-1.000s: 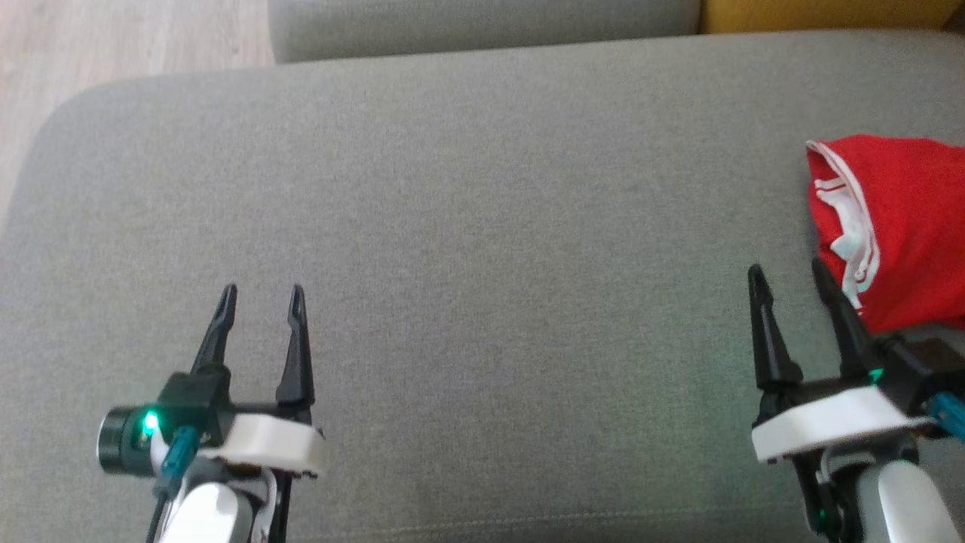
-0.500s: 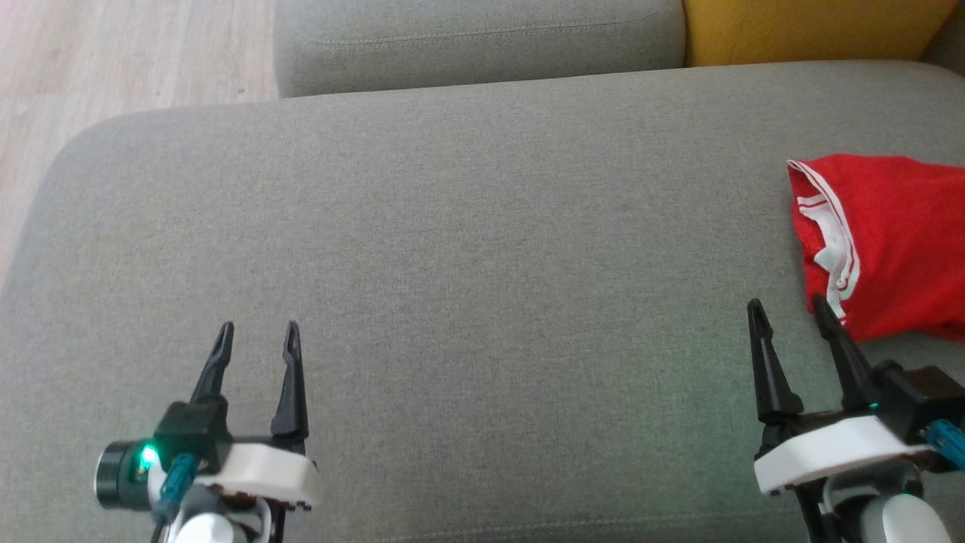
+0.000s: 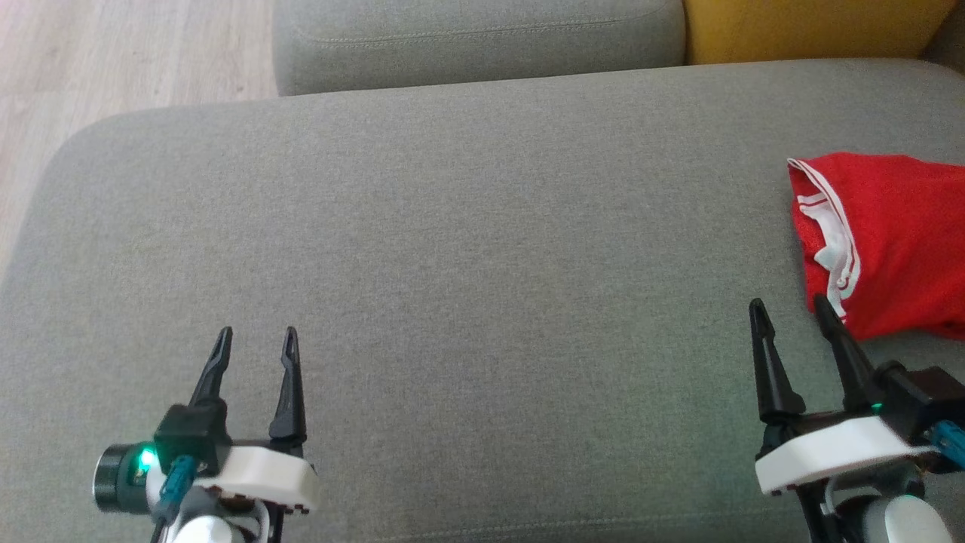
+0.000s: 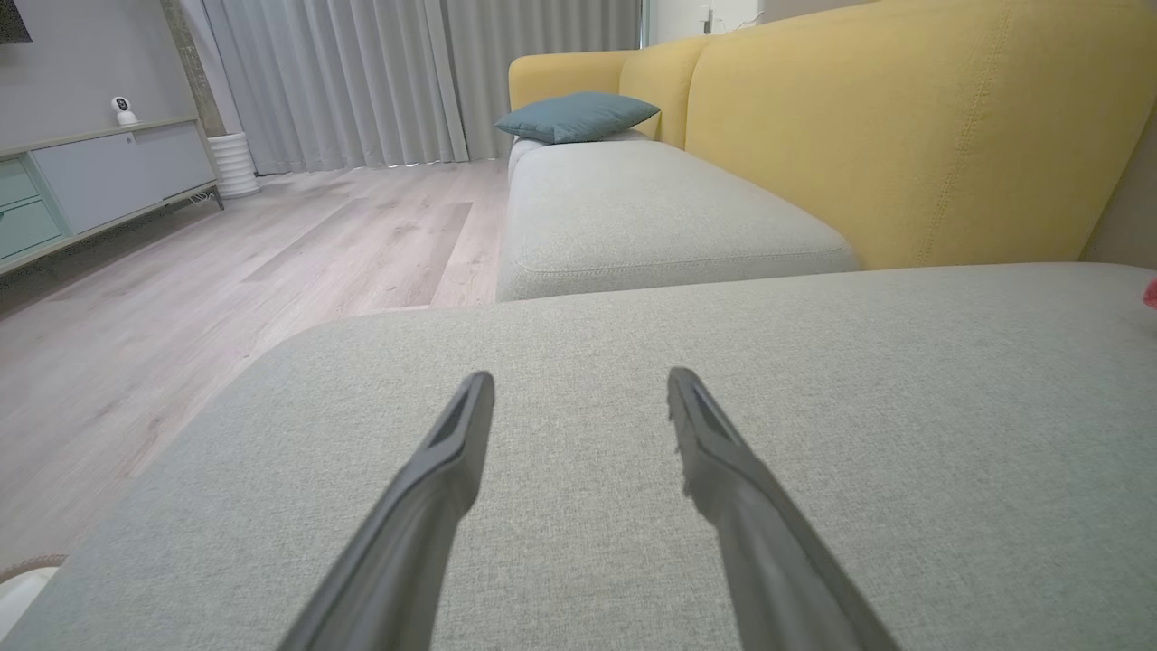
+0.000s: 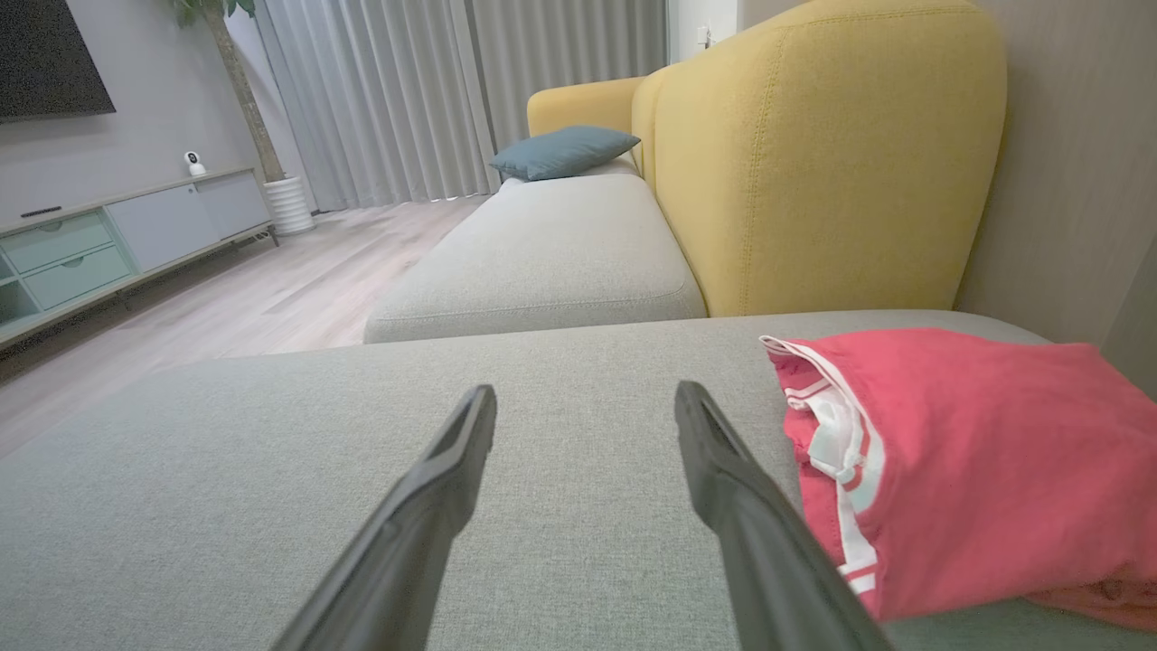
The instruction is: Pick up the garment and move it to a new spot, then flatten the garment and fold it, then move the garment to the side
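**Both pincers wide and empty; red garment lies at three o'clock on the grey seat**

In the head view the left gripper [image 3: 257, 332] sits at seven o'clock and the right gripper [image 3: 788, 303] at five o'clock. Both hover over the broad grey seat cushion [image 3: 482, 249] with their fingers pointing toward twelve. Each pincer stands wide, with bare grey fabric showing between its two dark fingers, and neither holds anything.

The garment [image 3: 893, 234] is red with white trim. It lies bunched on the same cushion at three o'clock, and the picture's edge cuts it off on that side. Its white-banded hem faces nine o'clock, toward the open middle of the seat. The right gripper's outer finger [image 3: 843, 351] ends at the garment's lower corner. From the right wrist view the cloth lies just beside that finger, at three to four o'clock of it, and I cannot tell whether the two touch. The left gripper is well apart from the garment, with most of the cushion between them.

At twelve o'clock beyond the seat lies a second grey cushion [image 3: 475, 38], with a yellow backrest [image 3: 807, 30] at one o'clock and pale wooden floor [image 3: 113, 60] at eleven. The left wrist view shows a teal pillow [image 4: 576, 116] at the far end of that second cushion, and grey curtains [image 4: 362, 81] behind it.
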{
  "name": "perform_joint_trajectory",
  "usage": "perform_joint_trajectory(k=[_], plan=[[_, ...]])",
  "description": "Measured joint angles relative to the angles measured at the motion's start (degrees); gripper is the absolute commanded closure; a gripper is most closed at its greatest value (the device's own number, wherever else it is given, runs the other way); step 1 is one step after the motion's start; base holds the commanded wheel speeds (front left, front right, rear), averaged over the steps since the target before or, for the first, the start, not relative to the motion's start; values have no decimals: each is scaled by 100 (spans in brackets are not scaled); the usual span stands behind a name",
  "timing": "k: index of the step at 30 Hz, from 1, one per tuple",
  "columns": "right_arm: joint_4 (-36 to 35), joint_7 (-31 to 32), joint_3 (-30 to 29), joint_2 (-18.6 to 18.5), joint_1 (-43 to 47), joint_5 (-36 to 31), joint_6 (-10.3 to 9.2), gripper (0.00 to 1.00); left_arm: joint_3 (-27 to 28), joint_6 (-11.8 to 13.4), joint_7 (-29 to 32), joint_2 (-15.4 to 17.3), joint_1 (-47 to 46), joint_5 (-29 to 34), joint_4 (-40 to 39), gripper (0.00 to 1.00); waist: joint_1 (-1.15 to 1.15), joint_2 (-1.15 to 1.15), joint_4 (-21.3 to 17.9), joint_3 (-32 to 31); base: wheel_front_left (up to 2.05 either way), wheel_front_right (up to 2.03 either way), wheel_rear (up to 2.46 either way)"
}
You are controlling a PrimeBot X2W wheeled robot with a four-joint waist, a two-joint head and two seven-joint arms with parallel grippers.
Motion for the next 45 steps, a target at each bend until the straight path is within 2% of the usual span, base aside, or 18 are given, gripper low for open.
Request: perform_joint_trajectory(k=[14, 15, 21, 45], plan=[[-1, -3, -8, 2, 0, 19, 0, 0, -21, 51, 3, 19, -6, -44, 1, 0, 0, 0, 10, 40, 0, 0, 0], [-1, -4, -8, 2, 0, 45, 0, 100, -24, 49, 3, 19, -7, -58, 1, 100, 0, 0, 11, 40, 0, 0, 0], [514, 0, 5, 5, 107, 82, -1, 100, -71, 41, 16, -115, 218, -102, 428, 100, 0, 0, 13, 39, 0, 0, 0], [799, 0, -1, -3, 94, 1780, -2, 100, 191, -327, 355, -203, 197, -1714, 561, 100, 0, 0, 39, -17, 0, 0, 0]])
